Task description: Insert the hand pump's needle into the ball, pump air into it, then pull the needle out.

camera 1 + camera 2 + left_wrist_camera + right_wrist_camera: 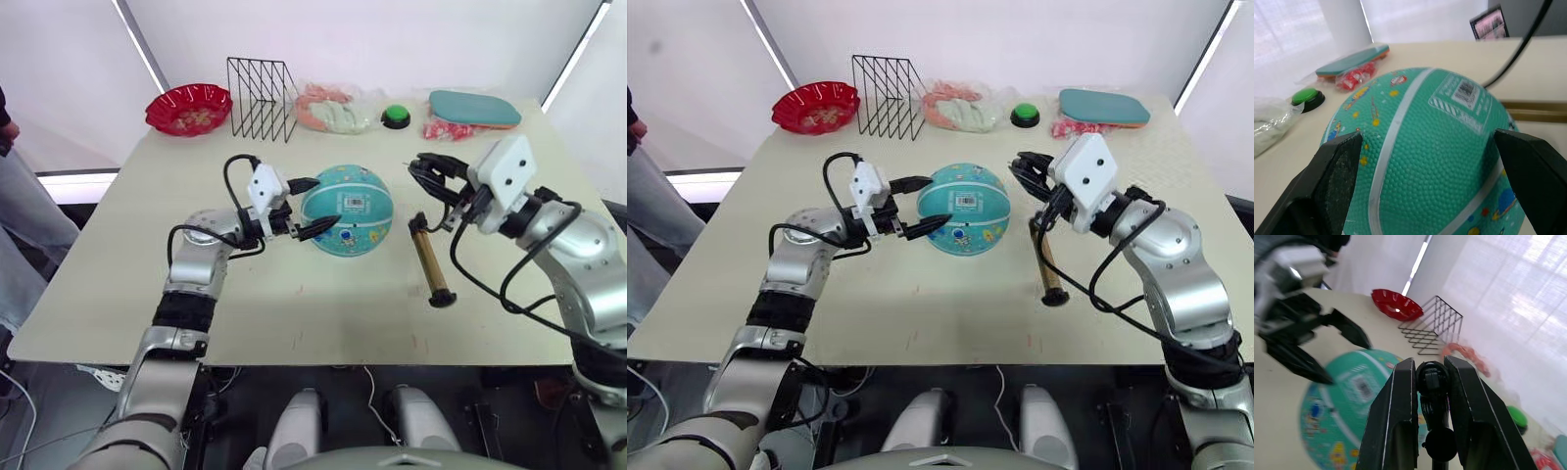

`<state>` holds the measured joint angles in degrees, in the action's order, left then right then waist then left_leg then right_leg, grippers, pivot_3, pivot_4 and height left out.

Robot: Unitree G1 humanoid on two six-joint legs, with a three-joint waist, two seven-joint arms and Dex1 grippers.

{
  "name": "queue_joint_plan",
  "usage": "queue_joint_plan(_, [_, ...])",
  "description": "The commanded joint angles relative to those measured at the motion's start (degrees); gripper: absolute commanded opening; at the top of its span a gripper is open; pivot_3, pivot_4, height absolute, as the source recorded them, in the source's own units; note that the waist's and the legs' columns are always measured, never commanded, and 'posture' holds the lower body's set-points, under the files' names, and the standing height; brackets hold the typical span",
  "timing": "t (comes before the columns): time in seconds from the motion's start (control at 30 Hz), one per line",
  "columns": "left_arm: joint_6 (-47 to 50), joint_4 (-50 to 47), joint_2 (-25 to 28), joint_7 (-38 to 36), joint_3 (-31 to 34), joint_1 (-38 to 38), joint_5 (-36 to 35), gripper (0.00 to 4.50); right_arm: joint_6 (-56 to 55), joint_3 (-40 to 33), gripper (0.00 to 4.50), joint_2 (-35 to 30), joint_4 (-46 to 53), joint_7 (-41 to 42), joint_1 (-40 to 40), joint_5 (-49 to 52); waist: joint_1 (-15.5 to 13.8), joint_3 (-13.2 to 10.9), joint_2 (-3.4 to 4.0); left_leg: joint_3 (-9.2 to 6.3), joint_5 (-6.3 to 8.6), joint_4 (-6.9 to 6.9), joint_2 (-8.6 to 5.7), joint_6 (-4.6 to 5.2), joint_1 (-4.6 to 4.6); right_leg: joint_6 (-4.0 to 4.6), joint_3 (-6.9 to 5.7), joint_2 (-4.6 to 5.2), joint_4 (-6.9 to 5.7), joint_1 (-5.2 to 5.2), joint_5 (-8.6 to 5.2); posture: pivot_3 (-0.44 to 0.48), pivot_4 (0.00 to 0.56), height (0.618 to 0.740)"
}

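Ball [347, 210] between left gripper [306, 208] fingers

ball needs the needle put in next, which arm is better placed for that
Right. The right gripper is shut on the black fitting at the hose tip, beside the ball. The left gripper is open around the ball's left side.

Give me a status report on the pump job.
Left claw open, straddling the ball. Right claw shut on needle fitting. Hand pump on the table. Nothing in the way.

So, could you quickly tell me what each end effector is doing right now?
Left end effector: open, fingers straddling the ball.
Right end effector: closed on the needle fitting of the hand pump.
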<state>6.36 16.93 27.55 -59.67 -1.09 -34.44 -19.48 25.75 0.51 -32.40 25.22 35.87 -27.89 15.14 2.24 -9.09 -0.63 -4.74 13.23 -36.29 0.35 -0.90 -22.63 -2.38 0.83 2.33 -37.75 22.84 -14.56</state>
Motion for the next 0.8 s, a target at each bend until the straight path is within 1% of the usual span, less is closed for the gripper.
queue_joint_plan(0.03, [9.14,-8.71,1.49,0.75,3.28,2.11,-6.18,4.50,-3.82,-0.51,0.33,-0.56,-4.00,0.70,-2.70,-1.50,0.01,-0.24,-0.03,0.01,0.00,-0.01,-0.01,0.00,-0.20,0.09,0.01,0.00,-0.04,0.18,0.05,0.000,0.150,0.740])
queue_joint_plan(0.13, [15.05,-15.79,2.85,1.36,5.79,4.32,-10.88,4.50,-5.21,-0.25,0.33,-0.23,-7.54,1.20,-4.69,-1.85,0.14,-0.88,-0.04,0.14,0.00,-0.01,-0.01,0.00,-0.29,0.10,0.14,0.00,-0.09,0.34,0.06,0.000,0.150,0.740])
queue_joint_plan(0.27, [21.20,-25.31,4.83,2.41,9.35,9.56,-17.36,4.50,-6.26,-1.27,0.33,-1.21,-10.52,2.86,-7.52,-1.34,0.07,-1.35,-0.09,0.13,0.00,0.01,0.02,0.00,-0.38,0.11,0.12,0.00,-0.07,0.41,0.06,0.000,0.150,0.740])
queue_joint_plan(0.37, [24.14,-28.89,5.51,3.99,10.56,11.76,-19.81,4.50,-6.97,-1.70,0.33,-1.73,-11.91,3.48,-8.68,-1.26,-0.16,-1.40,-0.12,0.15,0.01,0.01,0.02,0.00,-0.39,0.11,0.13,0.02,-0.04,0.42,0.06,0.000,0.150,0.740])
queue_joint_plan(0.47, [27.64,-34.89,6.26,6.09,12.01,15.92,-23.17,4.50,-8.41,-2.37,0.33,-2.23,-15.59,4.24,-11.61,-1.31,-0.24,-1.42,-0.14,0.16,0.00,0.00,0.00,0.00,-0.38,0.11,0.13,0.02,-0.08,0.41,0.07,0.000,0.150,0.740])
queue_joint_plan(0.57, [28.90,-38.58,6.36,7.81,12.52,19.18,-24.72,4.50,-9.82,-2.54,0.33,-2.09,-18.72,4.67,-13.37,-1.49,-0.16,-1.49,-0.16,0.24,0.00,-0.01,0.01,0.00,-0.36,0.11,0.21,0.03,-0.08,0.41,0.07,0.000,0.150,0.740])
queue_joint_plan(0.8, [28.22,-40.54,5.69,9.61,11.88,22.00,-24.70,4.50,-11.48,-2.27,0.33,-0.97,-20.71,4.62,-14.04,-1.77,-0.22,-1.49,-0.15,0.27,0.00,-0.02,0.02,-0.01,-0.33,0.12,0.23,0.01,-0.13,0.42,0.08,0.000,0.150,0.740])
